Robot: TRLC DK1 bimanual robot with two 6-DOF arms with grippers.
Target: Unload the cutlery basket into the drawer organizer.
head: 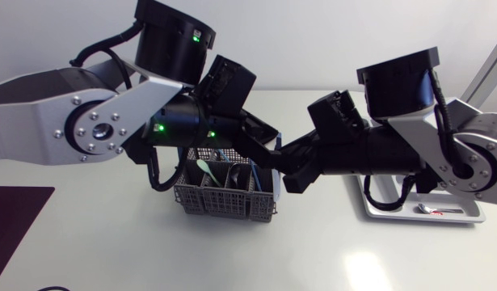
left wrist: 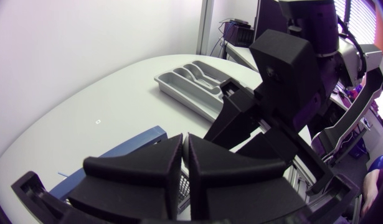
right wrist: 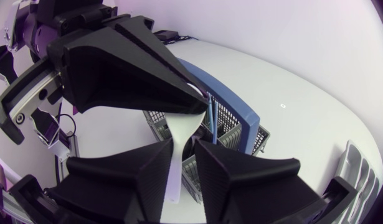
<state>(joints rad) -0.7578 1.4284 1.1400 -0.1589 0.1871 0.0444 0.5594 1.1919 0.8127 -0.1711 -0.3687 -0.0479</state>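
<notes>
Right wrist view shows the right hand (right wrist: 185, 143) with fingers apart around the handle of a white spoon (right wrist: 180, 134), not clamping it, while the left hand (right wrist: 194, 109) just beyond pinches the spoon's upper end above the cutlery basket (right wrist: 238, 130). More pieces (head: 232, 174) stand in the basket, and the drawer organizer (head: 376, 208) at the right edge of the counter (head: 313, 259) holds one small piece (head: 430, 209), so I judge the unloading barely begun. The counter is white and glossy, a dark mat (head: 14, 218) at its front left corner.
</notes>
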